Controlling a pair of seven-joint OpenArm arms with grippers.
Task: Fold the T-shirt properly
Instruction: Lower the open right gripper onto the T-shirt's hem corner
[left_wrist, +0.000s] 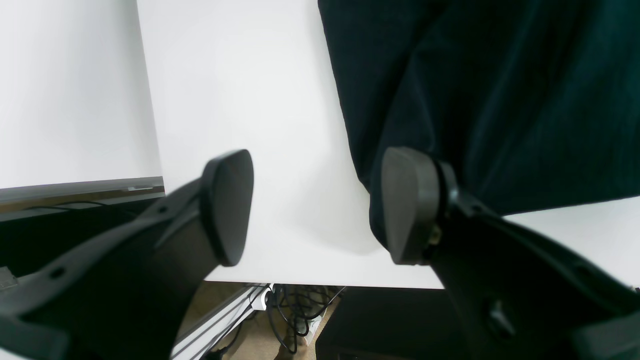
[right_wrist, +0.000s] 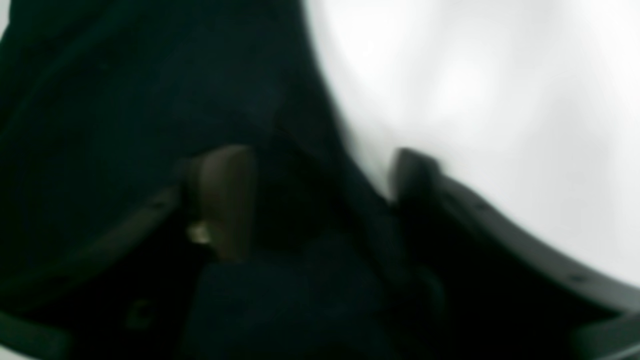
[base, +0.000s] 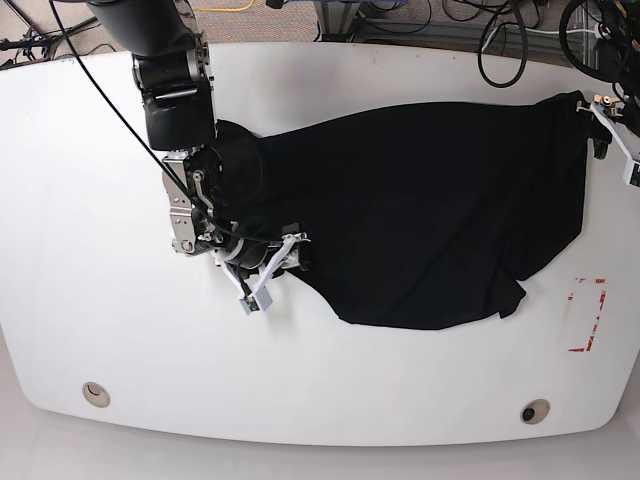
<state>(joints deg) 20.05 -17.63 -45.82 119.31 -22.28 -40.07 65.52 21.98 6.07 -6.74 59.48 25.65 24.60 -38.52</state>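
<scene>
Oddly, nothing readable is showing: the T-shirt is lying plain black and printless, spread across the right half of the white table; only a red outlined rectangle is marking the tabletop near its hem. Right gripper is reaching down at the shirt's left edge, fingers straddling cloth, blurred; grip unclear. Left gripper is hovering at the far right edge, jaws spread, holding nothing.
</scene>
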